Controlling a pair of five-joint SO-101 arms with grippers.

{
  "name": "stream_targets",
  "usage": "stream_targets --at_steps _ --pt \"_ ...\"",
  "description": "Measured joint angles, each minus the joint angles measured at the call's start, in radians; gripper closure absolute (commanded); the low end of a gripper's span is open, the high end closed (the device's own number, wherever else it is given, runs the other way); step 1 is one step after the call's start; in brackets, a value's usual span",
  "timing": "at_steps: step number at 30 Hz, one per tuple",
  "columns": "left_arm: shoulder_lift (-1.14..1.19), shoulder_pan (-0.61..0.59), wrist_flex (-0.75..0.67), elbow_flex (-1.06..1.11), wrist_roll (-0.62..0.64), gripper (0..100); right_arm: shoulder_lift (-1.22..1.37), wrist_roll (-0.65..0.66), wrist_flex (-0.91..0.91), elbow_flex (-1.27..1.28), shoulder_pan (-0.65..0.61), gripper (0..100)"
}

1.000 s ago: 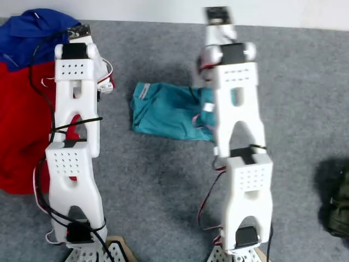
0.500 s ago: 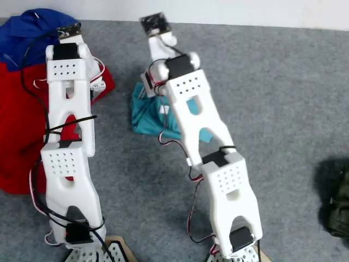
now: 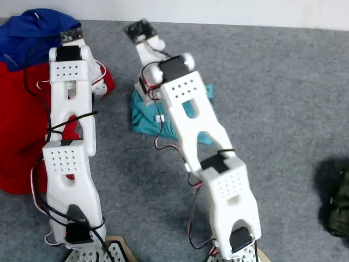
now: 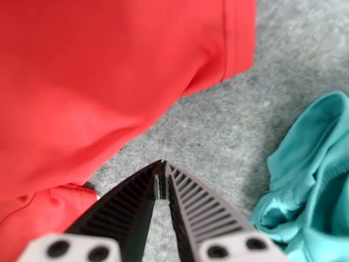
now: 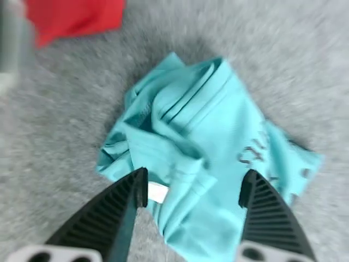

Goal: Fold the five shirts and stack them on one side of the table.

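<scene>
A crumpled teal shirt (image 3: 143, 117) lies on the grey carpet at the middle, partly hidden under the right arm. In the right wrist view my right gripper (image 5: 193, 188) hangs open just above the teal shirt (image 5: 202, 136), its fingers straddling a folded edge with a white label. My left gripper (image 4: 162, 166) is shut with nothing in it, over bare carpet between the red shirt (image 4: 98, 71) and the teal shirt (image 4: 305, 185). The red shirt (image 3: 22, 125) is spread at the left, with a blue shirt (image 3: 32, 30) lying at its far end.
A dark green garment (image 3: 341, 202) lies at the right edge. Bare grey carpet (image 3: 283, 98) stretches across the right half. A pale wall strip (image 3: 262, 11) bounds the far side. A corner of the red shirt (image 5: 76, 16) lies close to the teal one.
The right arm has swung left, from the teal shirt's right end to its left end. The left arm has barely shifted.
</scene>
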Motion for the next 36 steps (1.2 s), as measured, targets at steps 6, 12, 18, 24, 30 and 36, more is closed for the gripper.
stream_targets --at_steps 6,12,18,24,30,36 --pt "0.005 0.000 -0.005 0.000 0.000 99 -0.172 0.000 0.083 -0.002 0.084 99.7" --pt "0.005 0.038 -0.005 -0.052 0.000 99 -0.129 -0.023 0.117 0.026 0.169 99.0" --pt "0.005 0.049 -0.005 -0.055 0.000 99 0.054 -0.084 0.077 0.063 0.187 99.1" --pt "0.005 0.049 -0.005 -0.048 0.000 99 0.222 -0.092 -0.014 0.063 0.199 99.1" --pt "0.005 0.049 -0.005 -0.048 0.000 99 0.288 -0.092 -0.041 0.063 0.192 99.1" --pt "0.005 0.049 -0.005 -0.048 0.000 99 0.299 -0.092 -0.041 0.063 0.117 99.1"
